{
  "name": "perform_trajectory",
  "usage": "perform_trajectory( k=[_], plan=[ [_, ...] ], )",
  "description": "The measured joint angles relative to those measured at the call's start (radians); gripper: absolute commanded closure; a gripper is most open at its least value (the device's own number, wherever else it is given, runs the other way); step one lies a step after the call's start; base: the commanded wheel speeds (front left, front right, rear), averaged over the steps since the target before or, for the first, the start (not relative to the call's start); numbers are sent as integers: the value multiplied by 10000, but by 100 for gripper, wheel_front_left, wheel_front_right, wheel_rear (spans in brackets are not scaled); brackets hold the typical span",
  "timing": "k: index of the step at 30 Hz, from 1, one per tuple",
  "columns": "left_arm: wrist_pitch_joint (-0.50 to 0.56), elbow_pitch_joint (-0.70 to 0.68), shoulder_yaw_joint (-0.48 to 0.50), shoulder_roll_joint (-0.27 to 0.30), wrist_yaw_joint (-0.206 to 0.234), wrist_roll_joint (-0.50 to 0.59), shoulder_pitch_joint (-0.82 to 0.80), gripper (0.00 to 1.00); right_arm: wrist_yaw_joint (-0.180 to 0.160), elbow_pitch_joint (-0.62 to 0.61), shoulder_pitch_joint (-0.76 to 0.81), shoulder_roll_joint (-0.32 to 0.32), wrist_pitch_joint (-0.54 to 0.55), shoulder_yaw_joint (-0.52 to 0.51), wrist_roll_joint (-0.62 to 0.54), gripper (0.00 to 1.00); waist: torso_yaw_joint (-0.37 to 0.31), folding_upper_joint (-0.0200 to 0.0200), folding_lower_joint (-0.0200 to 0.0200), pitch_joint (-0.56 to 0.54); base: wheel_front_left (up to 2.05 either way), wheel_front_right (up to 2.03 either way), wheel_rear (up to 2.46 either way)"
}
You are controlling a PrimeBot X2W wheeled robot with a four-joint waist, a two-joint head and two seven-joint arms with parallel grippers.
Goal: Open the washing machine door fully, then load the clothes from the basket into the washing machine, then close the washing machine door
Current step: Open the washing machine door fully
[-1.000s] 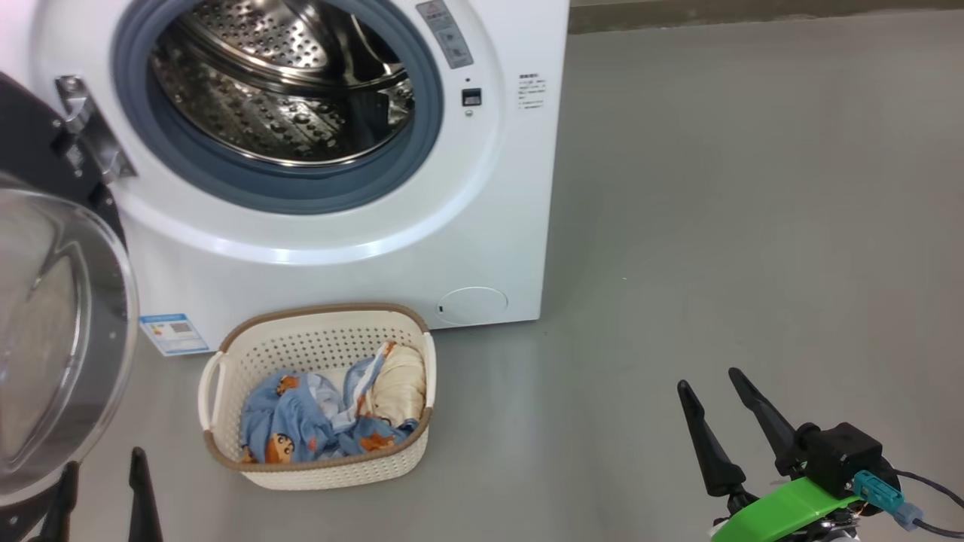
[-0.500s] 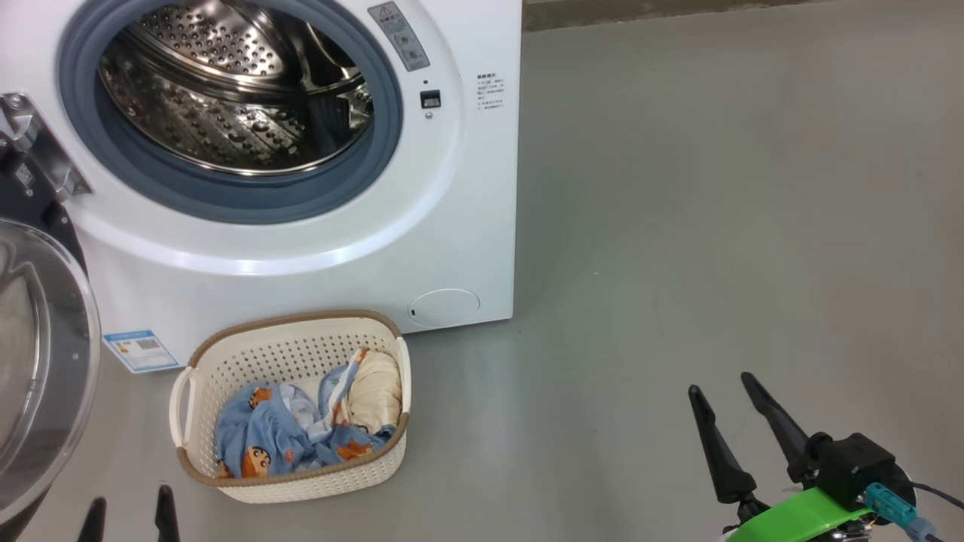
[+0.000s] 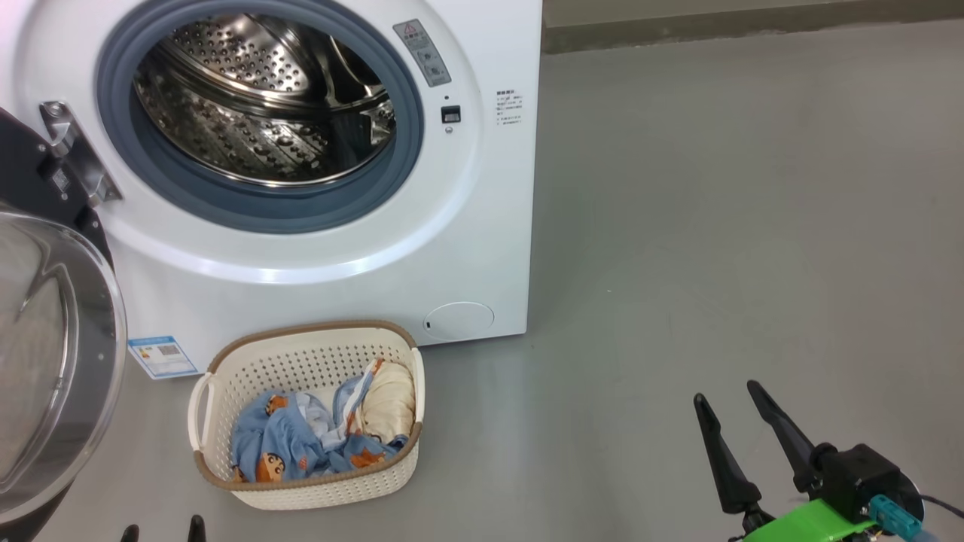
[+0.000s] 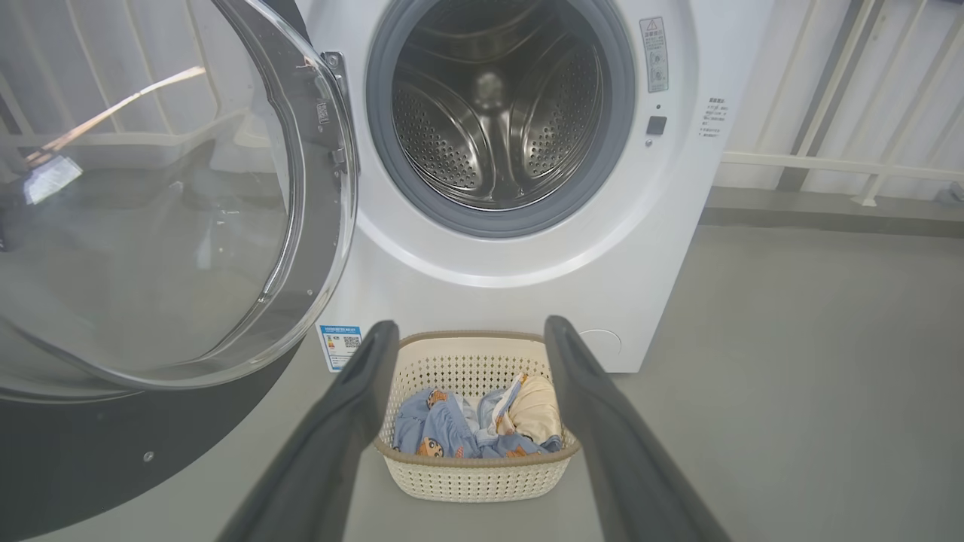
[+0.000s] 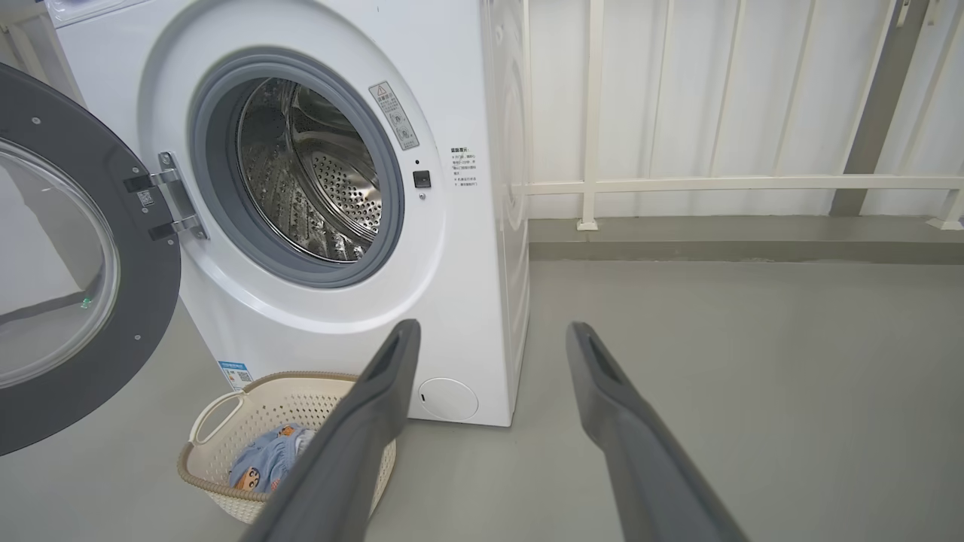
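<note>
The white washing machine (image 3: 482, 226) stands with its steel drum (image 3: 256, 113) exposed. Its black door (image 3: 45, 339) with the glass bowl hangs swung out on the left. On the floor in front sits the cream basket (image 3: 316, 482), holding the blue printed fabric and the cream-beige garment, the clothes (image 3: 301, 444). My left gripper (image 3: 162, 531) is open, with just its tips at the bottom edge, left of the basket. In the left wrist view this gripper (image 4: 471, 325) frames the basket (image 4: 474, 474) from a distance. My right gripper (image 3: 727, 393) is open and empty, far right over bare floor.
Grey floor (image 3: 715, 226) stretches to the right of the machine. A low kerb (image 5: 753, 248) and a white railing (image 5: 715, 183) run along the back wall. The open door (image 4: 151, 226) juts out on the left, close beside my left arm.
The head camera swung right, then partly back. My left fingertips have sunk to the bottom edge of the head view. The right gripper, basket and door stay as they were.
</note>
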Motion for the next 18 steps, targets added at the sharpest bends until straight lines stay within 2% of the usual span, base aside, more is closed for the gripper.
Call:
perform_trajectory(
  k=[18],
  plan=[
    [0,-230,324,10,132,-107,36,0,0,69,174,6,0,-136,-19,0,66,0,0,-72,0,0,0]
  ],
)
